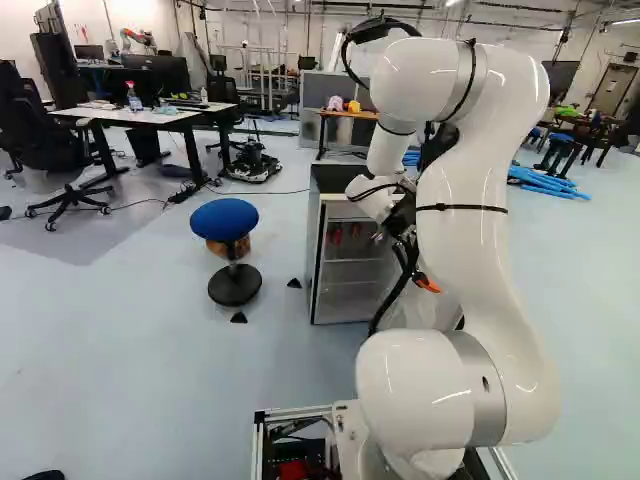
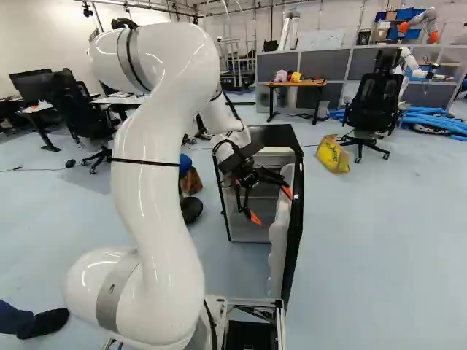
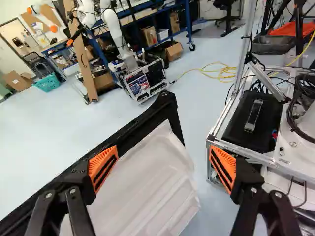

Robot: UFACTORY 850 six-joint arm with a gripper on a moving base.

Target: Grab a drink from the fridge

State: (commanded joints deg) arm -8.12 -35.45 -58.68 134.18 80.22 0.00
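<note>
The gripper (image 2: 271,205) hangs in front of the fridge (image 2: 268,135), on the inner side of its swung-out door (image 2: 294,244). In the wrist view the gripper (image 3: 163,168) is open, nothing held between its orange pads. One finger overlaps the door's dark frame (image 3: 133,133); I cannot tell whether they touch. The white door liner (image 3: 147,184) lies beyond and below the fingers. Small red items, perhaps drinks (image 1: 335,233), show inside the fridge (image 1: 317,262) in the left base view. My arm hides part of the interior.
A blue stool (image 1: 224,219) stands left of the fridge. The base's metal frame (image 3: 216,129) is beside the gripper in the wrist view. Farther off are a yellow bag (image 2: 333,154), an office chair (image 2: 372,109) and another robot (image 3: 114,29). A person's foot (image 2: 44,323) shows near the base.
</note>
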